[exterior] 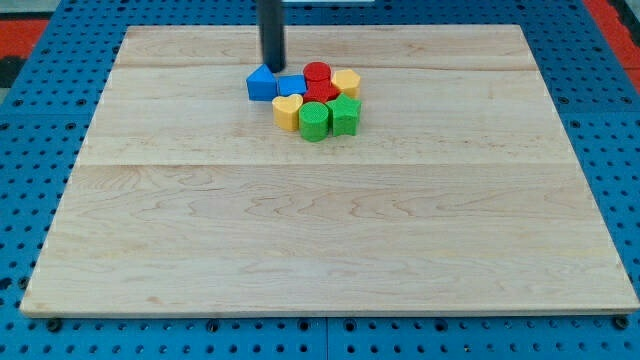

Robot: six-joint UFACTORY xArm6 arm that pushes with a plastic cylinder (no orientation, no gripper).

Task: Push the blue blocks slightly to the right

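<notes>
Two blue blocks lie near the view's top centre: a blue triangular block [261, 84] and a blue cube [291, 85] just right of it, touching. My tip [272, 66] stands directly behind them, at the top edge of the triangular block, about at the seam between the two. The blue cube presses against a tight cluster: a red cylinder [317, 73], a red block [322, 92], a yellow block [346, 82], a yellow heart-shaped block [287, 111], a green cylinder [314, 121] and a green block [344, 115].
All blocks sit on a pale wooden board [330, 230]. A blue perforated table [30, 150] surrounds the board on all sides.
</notes>
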